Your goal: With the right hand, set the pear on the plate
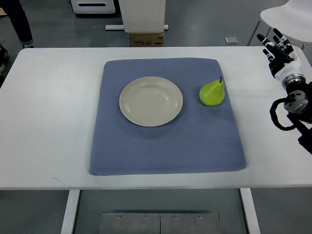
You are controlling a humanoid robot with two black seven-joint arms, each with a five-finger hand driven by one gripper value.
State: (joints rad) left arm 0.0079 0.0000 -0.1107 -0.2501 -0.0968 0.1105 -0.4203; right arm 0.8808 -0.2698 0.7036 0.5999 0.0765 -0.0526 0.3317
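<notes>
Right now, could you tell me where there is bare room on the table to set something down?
The white table left of the blue mat is bare, as is the mat's near half, below the plate and pear. The plate itself holds nothing. The right edge is tighter: the right hand and its arm hang there, and the gap between plate and pear is narrow.
</notes>
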